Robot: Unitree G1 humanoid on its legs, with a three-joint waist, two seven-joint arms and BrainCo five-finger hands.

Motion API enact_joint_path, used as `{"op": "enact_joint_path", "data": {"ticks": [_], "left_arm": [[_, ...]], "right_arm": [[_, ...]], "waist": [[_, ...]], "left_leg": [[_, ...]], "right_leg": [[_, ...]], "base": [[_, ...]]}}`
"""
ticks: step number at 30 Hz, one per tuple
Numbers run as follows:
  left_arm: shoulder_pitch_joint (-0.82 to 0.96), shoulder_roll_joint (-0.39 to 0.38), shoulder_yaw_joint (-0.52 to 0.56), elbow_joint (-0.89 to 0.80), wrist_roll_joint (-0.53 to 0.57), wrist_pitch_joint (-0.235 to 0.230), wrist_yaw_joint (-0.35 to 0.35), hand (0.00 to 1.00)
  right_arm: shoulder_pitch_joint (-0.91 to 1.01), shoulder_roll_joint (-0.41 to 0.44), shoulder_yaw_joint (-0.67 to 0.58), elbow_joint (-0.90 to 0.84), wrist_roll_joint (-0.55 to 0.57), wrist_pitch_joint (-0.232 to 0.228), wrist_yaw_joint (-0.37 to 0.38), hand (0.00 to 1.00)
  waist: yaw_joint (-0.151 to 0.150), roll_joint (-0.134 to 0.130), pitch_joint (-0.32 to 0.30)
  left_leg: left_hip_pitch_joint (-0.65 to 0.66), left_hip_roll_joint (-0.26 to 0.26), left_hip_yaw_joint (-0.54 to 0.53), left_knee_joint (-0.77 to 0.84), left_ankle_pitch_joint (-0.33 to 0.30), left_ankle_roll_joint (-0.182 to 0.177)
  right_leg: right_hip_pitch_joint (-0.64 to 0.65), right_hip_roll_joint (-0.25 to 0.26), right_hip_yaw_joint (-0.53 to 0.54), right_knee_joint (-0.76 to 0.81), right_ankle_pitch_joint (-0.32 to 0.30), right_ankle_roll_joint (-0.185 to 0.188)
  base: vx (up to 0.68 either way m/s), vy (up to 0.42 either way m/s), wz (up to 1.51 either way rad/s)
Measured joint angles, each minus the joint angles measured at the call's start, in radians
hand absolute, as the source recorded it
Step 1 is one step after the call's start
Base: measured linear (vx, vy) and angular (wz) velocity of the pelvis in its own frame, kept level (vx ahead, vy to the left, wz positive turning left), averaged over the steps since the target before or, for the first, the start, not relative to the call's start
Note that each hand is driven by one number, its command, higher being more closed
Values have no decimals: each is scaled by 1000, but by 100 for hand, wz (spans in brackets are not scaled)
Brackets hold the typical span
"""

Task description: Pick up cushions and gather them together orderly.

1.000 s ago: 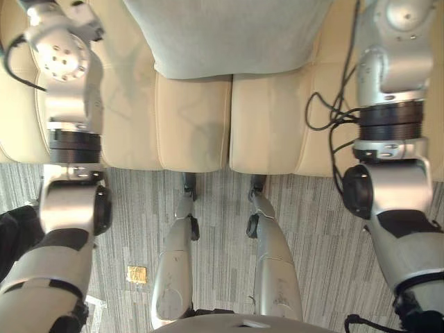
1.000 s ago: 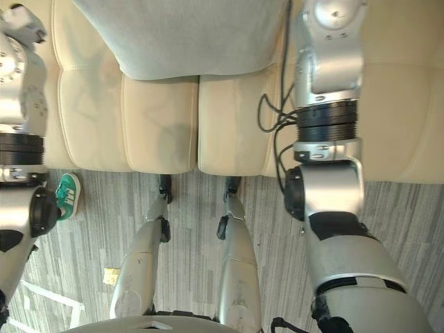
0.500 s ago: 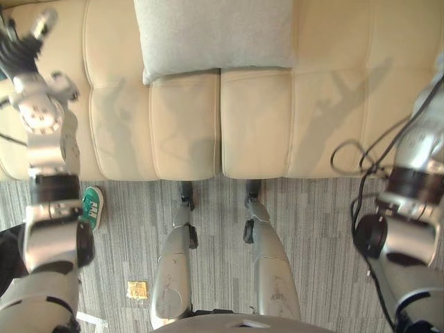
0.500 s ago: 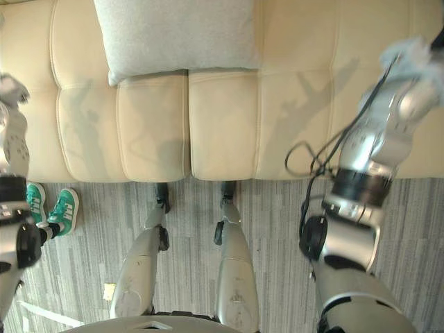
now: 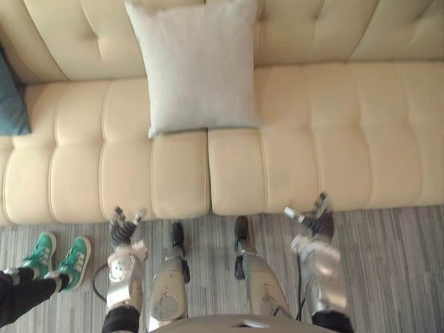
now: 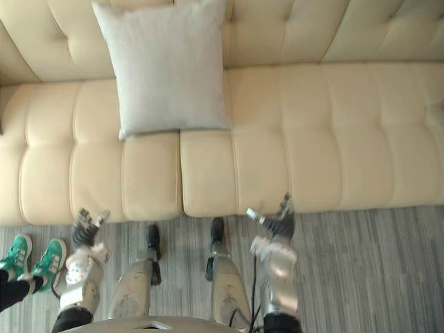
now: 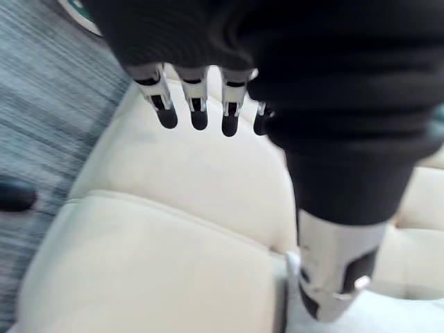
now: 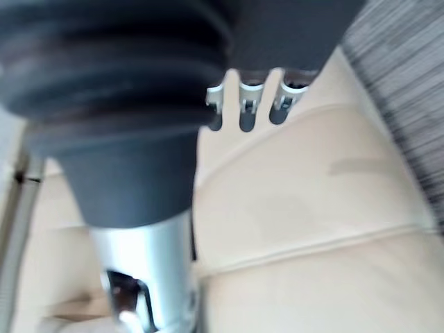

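Observation:
A light grey cushion (image 5: 198,69) leans upright against the backrest of the cream sofa (image 5: 326,146), above the seam between two seat pads. A teal cushion (image 5: 10,104) shows at the sofa's left end, cut off by the frame's edge. My left hand (image 5: 123,225) hangs low over the floor just before the sofa's front edge, its fingers (image 7: 196,114) straight and holding nothing. My right hand (image 5: 316,218) is at the same height on the other side, its fingers (image 8: 243,111) relaxed and empty too. Both hands are far from the cushions.
A person's green shoes (image 5: 59,257) and dark trouser legs stand on the grey striped carpet (image 5: 395,263) at the lower left, close to my left hand. The right half of the sofa seat (image 6: 347,132) is bare.
Both arms have drawn back from beside the grey cushion and dropped low before the sofa's front edge. The camera has pulled back, so nearly the whole cushion and the lower part of the backrest now show.

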Motion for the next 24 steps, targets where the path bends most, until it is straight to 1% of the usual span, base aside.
{"op": "enact_joint_path", "data": {"ticks": [1, 2, 3, 5, 6, 7, 10, 12, 15, 18, 19, 20, 21, 22, 23, 24], "left_arm": [[2, -3, 0, 31, 12, 4, -7, 0], [6, -7, 0, 105, 35, 12, -20, 0], [8, -9, 0, 136, 46, 16, -25, 0], [14, -11, 0, 226, 120, 26, -34, 0], [14, -11, 0, 246, 135, 27, -34, 0], [13, -11, 2, 290, 164, 32, -34, 0], [10, -11, 26, 341, 190, 34, -34, 0], [11, -10, 47, 365, 190, 35, -33, 0], [9, -9, 80, 392, 189, 36, -31, 0], [9, 2, 100, 407, 185, 40, -24, 0], [9, 4, 101, 408, 184, 42, -20, 0], [9, 16, 111, 407, 182, 43, -13, 0], [11, 18, 125, 398, 176, 49, -7, 0], [8, 13, 129, 397, 175, 49, -7, 0], [7, 10, 141, 390, 174, 48, -4, 0], [10, 21, 142, 385, 171, 52, -1, 0]], "right_arm": [[7, 3, 4, 35, -11, 4, 9, 0], [20, 3, 19, 116, -40, 21, 20, 0], [29, 7, 22, 150, -49, 24, 26, 0], [47, 28, 18, 250, -85, 40, 52, 0], [47, 31, 18, 275, -85, 40, 54, 0], [47, 37, 15, 328, -87, 42, 56, 0], [47, 39, 6, 399, -116, 54, 61, 0], [41, 38, -12, 421, -124, 57, 62, 0], [29, 35, -23, 466, -126, 62, 63, 0], [18, 35, -4, 470, -138, 66, 62, 0], [7, 35, 2, 470, -153, 67, 62, 0], [1, 35, 15, 470, -164, 68, 63, 0], [-9, 40, 23, 470, -164, 69, 62, 0], [-14, 39, 25, 471, -164, 72, 62, 0], [-39, 42, 37, 477, -165, 78, 63, 0], [-38, 47, 53, 495, -165, 77, 63, 0]], "waist": [[0, 0, -8], [-1, -4, -27], [-1, -5, -39], [0, -15, -82], [0, -17, -90], [0, -23, -113], [1, -25, -141], [6, -26, -166], [13, -27, -168], [13, -35, -162], [13, -37, -157], [15, -45, -152], [15, -54, -151], [17, -39, -149], [26, -35, -141], [17, -67, -140]], "left_leg": [[7, 0, 0, 6, -4, 3], [36, -1, 2, 10, -16, 0], [48, -1, 3, 10, -19, 1], [90, -3, 8, 7, -29, 0], [100, -3, 10, 7, -32, 1], [124, -3, 14, 5, -39, 0], [176, -2, 26, 3, -52, -2], [190, -2, 47, 2, -58, -3], [227, 0, 81, 7, -70, -11], [232, 6, 118, 38, -89, -7], [227, 14, 125, 59, -96, -2], [222, 18, 133, 91, -109, 0], [209, 34, 141, 116, -112, 7], [204, 55, 144, 112, -110, 10], [192, 72, 149, 132, -110, 10], [184, 63, 134, 181, -123, 13]], "right_leg": [[11, 0, 0, -1, -2, 2], [41, -1, 1, -3, -7, 4], [54, -1, 0, -4, -11, 5], [93, -3, 1, -9, -18, 6], [105, -4, 1, -12, -19, 6], [126, -6, 1, -20, -23, 7], [176, -5, 9, -32, -27, 9], [177, -3, 30, -32, -27, 10], [194, 2, 63, -32, -26, 10], [182, 7, 94, -9, -24, 14], [180, 9, 92, 0, -30, 13], [173, 3, 79, 12, -37, 15], [170, -3, 31, 13, -63, 22], [168, -10, -8, 51, -90, 17], [87, -38, -56, 307, -149, -34], [63, -101, -71, 544, -201, 1]], "base": [[33, 4, -2], [0, 0, 0], [30, 10, -3], [35, 20, -4], [36, 35, -9], [33, 33, -6], [34, 33, -10], [25, 28, -28], [30, 32, -35], [17, 22, -35], [4, 3, -30], [-53, -6, -18], [-56, -25, -15], [-63, -25, -20], [-6, -101, 3], [-10, -108, 11]]}}
